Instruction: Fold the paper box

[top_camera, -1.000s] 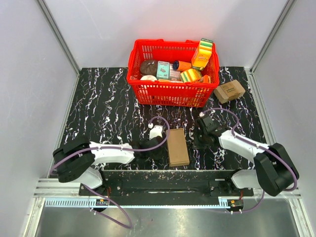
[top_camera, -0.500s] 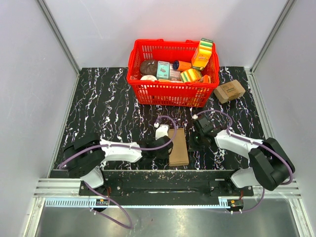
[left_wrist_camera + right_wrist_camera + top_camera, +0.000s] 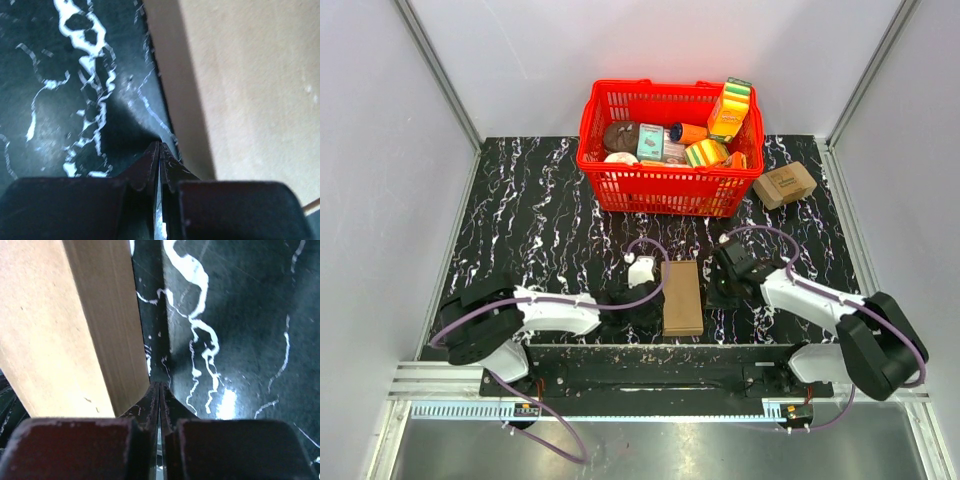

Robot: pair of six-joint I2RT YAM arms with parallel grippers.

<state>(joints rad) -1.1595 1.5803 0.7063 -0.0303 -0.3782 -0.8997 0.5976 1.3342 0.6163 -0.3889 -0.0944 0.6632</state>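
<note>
My L pincer [image 3: 159, 150] & R pincer [image 3: 159, 387], both pinched empty, flank 1 paper box [image 3: 681, 297]; 1 red basket [image 3: 660, 187], 1 small carton [image 3: 785, 184] beyond.

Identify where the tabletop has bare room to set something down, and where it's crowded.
Widest bare patch: the table left of the red basket, beyond the left gripper. Crowded: near middle, where it and the right gripper flank the paper box.

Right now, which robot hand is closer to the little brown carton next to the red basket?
Right. The right gripper sits at the right edge of the paper box, nearer the little carton; the left gripper is across it, at its left edge.
</note>
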